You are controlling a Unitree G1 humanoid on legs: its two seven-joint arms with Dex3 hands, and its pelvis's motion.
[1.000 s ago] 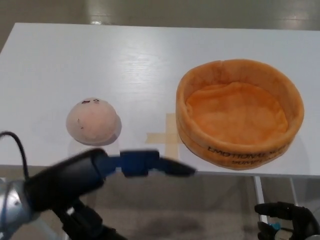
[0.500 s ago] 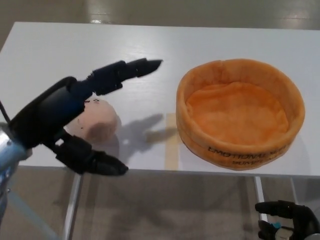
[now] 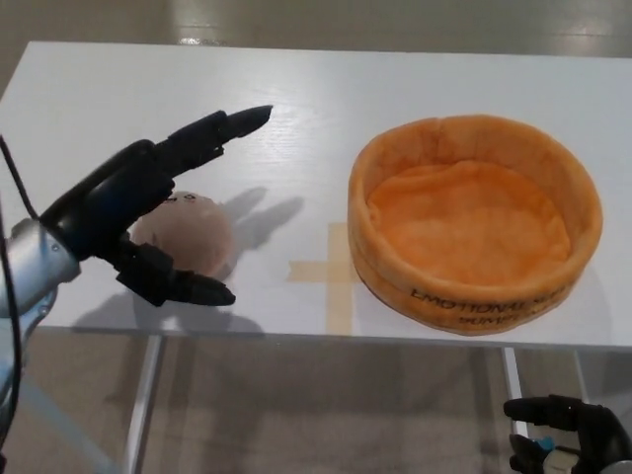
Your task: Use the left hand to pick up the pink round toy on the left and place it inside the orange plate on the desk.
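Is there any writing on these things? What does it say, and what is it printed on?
"EMOTIONAL SU...": dark print on the front outer wall of the orange plate; the rest of that line cannot be made out.
A second, smaller line sits below it, too small and blurred to read.
The pink round toy shows small dark marks on top, too small to tell whether they are letters.
Nothing else carries readable text.

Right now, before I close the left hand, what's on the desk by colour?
Pink: 1, the pink round toy
Orange: 1, the orange plate
Tan: 1, a tape cross on the desk
Total: 3
The left hand is open over the toy.
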